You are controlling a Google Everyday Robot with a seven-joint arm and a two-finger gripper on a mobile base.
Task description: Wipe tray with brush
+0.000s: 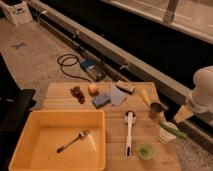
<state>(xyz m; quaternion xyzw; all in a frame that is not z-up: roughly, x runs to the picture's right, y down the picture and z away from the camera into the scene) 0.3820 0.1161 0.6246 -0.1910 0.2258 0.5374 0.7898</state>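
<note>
Found one wooden table on a speckled floor, carrying nearly everything.

Counted four containers on it:
- Saw the largest, one yellow-orange tray, at the near left corner. Held a single metal fork lying aslant on its bottom, and nothing else visible.
- Noted one white cup near the right edge, with one green-handled tool resting across its mouth.
- Noted one small metal cup just behind that. Could not tell what was inside.
- Noted one small green round dish at the near edge. Could not make out any contents.

Located the one brush outside the tray, flat on the table just right of the tray's right rim. Ran near to far, with the dark head at the far end and the dark tip nearest, just left of the green dish.

Counted six loose pieces along the far half of the table:
- one grey cloth
- one blue sponge, touching the cloth's left side
- one wooden-backed block
- one orange round piece
- one brown clump
- one pale yellow piece

Spotted one white arm at the right edge. Found its pincer right of the metal cup, apart and clamped on nothing, well clear of the brush.

Noticed one black coiled cable on the floor beyond the table.
</note>
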